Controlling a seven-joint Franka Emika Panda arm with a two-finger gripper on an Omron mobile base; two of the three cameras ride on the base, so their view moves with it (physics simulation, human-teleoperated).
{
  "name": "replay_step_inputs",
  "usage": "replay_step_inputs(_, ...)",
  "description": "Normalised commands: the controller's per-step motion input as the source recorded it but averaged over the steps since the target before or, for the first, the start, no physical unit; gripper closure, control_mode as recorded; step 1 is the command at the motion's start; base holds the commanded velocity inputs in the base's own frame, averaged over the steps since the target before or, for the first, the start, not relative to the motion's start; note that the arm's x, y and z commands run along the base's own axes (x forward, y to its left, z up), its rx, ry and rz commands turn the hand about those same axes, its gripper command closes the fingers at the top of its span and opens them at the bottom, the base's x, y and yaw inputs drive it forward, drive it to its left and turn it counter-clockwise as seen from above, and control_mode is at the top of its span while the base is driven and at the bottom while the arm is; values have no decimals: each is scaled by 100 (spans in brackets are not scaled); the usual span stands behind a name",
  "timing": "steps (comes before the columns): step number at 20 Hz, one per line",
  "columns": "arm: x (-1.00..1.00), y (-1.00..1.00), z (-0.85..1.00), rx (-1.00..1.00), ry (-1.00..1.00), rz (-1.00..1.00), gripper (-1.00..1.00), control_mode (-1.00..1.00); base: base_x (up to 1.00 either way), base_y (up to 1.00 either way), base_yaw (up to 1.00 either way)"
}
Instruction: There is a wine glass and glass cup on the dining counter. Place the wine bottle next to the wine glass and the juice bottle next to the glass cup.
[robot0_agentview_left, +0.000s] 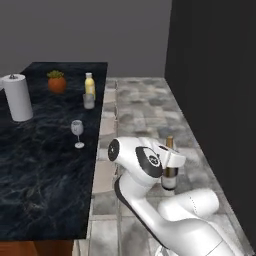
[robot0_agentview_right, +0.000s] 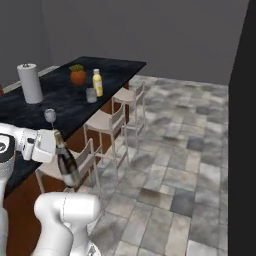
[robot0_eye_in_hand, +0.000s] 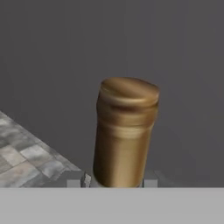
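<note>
My gripper (robot0_agentview_left: 170, 165) is shut on the wine bottle (robot0_agentview_left: 170, 172), a dark bottle with a tan-topped neck (robot0_eye_in_hand: 126, 131), held upright in the air beside the dining counter (robot0_agentview_left: 40, 170), over the tiled floor. The right base view has the gripper (robot0_agentview_right: 56, 150) clamped on the wine bottle (robot0_agentview_right: 66, 162) near its upper body. On the counter the wine glass (robot0_agentview_left: 77, 132) (robot0_agentview_right: 50, 116) stands near the edge. Further back the juice bottle (robot0_agentview_left: 90, 85) (robot0_agentview_right: 97, 82) stands right behind the glass cup (robot0_agentview_left: 89, 101) (robot0_agentview_right: 91, 95), almost touching it.
A white paper-towel roll (robot0_agentview_left: 18, 97) (robot0_agentview_right: 30, 83) and an orange potted plant (robot0_agentview_left: 56, 81) (robot0_agentview_right: 77, 74) stand on the counter's far side. Pale stools (robot0_agentview_right: 107, 122) line the counter's floor side. A dark wall (robot0_agentview_left: 215, 100) closes off the right.
</note>
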Motion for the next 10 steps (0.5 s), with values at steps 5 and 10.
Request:
replay_step_inputs(5,0,0,0,0,0,0,100,100,70,-8,42)
replay_step_inputs(10,0,0,0,0,0,0,100,100,75,-4,19)
